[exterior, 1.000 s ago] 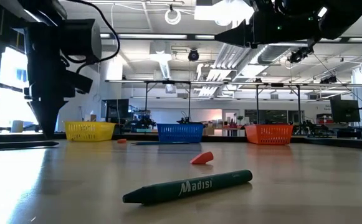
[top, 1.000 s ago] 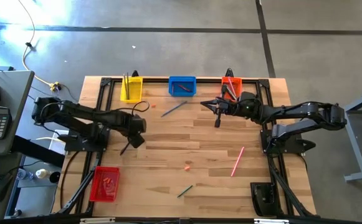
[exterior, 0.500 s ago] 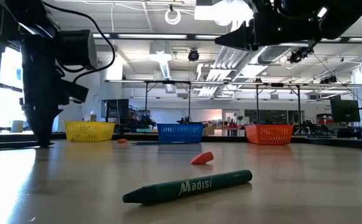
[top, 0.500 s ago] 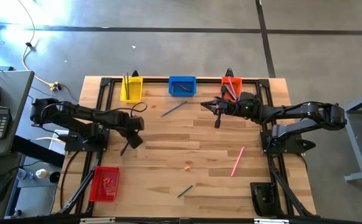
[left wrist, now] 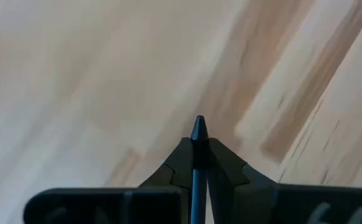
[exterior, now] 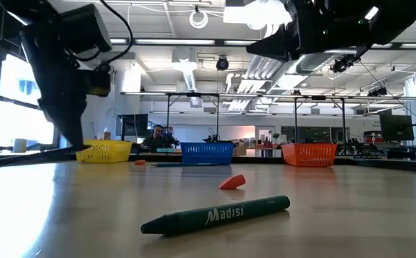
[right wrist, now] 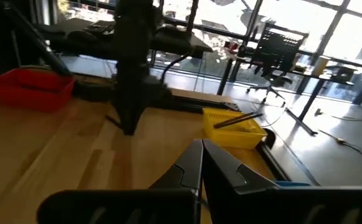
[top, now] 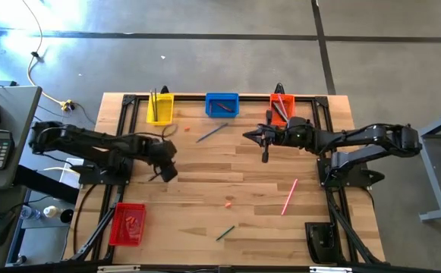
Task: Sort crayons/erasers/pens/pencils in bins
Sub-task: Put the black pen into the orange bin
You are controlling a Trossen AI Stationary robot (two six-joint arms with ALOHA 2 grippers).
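Observation:
My left gripper [top: 162,171] is at the table's left middle, shut on a dark thin stick [exterior: 39,153]; whether it is a pen or a pencil I cannot tell. My right gripper [top: 246,136] hovers level near the orange bin [top: 281,107], shut, with nothing seen between its fingers. The yellow bin [top: 159,108] holds thin sticks, and the blue bin [top: 222,105] stands beside it. Loose on the table lie a grey-blue stick [top: 211,133], a pink pen [top: 289,196], a pink-red eraser [exterior: 232,182] and a green crayon [exterior: 215,215]. My left gripper pinches the dark stick between its two fingers, close to its pointed end [left wrist: 198,128], which pokes out past the fingertips. The fingers come steeply from above. The stick slants, its held end raised off the table; whether its other end rests on the wood I cannot tell.
A red bin [top: 127,224] stands at the near left with small pink-red lumps in it. A black frame [top: 126,114] edges the far side and both sides of the table. Bare wood lies between the two arms.
My left gripper has shut on the dark stick, which lay flat on the table a second ago. It has tipped and lifted a little. The stick's held end has come up off the wood, so the stick now slants.

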